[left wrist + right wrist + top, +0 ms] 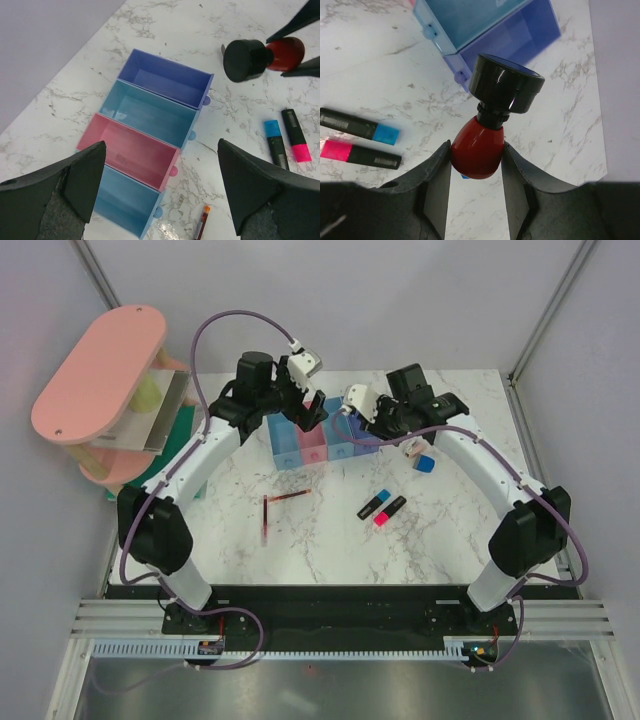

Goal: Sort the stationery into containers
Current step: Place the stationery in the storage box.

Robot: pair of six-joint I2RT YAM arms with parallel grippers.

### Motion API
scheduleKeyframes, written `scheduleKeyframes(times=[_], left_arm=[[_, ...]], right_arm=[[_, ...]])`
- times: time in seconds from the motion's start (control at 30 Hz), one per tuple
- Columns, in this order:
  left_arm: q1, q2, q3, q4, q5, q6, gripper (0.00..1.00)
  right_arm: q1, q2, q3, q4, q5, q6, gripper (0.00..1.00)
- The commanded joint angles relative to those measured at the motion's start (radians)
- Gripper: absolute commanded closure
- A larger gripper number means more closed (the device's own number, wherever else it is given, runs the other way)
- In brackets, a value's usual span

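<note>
My right gripper (476, 146) is shut on the red body of the red-black capped piece (492, 110), held above the marble just in front of the purple container (520, 40). The four joined containers (150, 112) lie in a row below my open left gripper (161, 144), which holds nothing. The left wrist view also shows the capped piece (260, 57) in the air beside the purple bin. A blue highlighter (373, 504) and a pink highlighter (390, 510) lie side by side. Two dark-red pens (285, 498) rest left of them. The blue block (425, 463) and beige eraser (411, 449) sit at the right.
A big pink oval-topped shelf rack (100, 375) stands at the table's far left. All four bins look empty inside. The table's right edge (525, 440) runs well beyond the block and eraser.
</note>
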State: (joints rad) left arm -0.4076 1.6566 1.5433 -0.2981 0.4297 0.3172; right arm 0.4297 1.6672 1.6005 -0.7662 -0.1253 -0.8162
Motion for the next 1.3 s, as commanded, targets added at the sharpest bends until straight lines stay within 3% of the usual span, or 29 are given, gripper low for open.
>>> scheduleKeyframes(times=[0.0, 0.4, 1.27], left_arm=[[-0.004, 0.066, 0.018, 0.071, 0.017, -0.101, 0.00], [-0.005, 0.104, 0.038, 0.195, 0.177, -0.226, 0.00], [-0.020, 0.123, -0.005, 0.261, 0.228, -0.308, 0.00]], right_arm=[[0.027, 0.008, 0.042, 0.022, 0.001, -0.008, 0.59], [0.063, 0.063, 0.066, 0.079, 0.016, 0.037, 0.59], [0.146, 0.005, 0.050, 0.127, 0.042, 0.111, 0.60]])
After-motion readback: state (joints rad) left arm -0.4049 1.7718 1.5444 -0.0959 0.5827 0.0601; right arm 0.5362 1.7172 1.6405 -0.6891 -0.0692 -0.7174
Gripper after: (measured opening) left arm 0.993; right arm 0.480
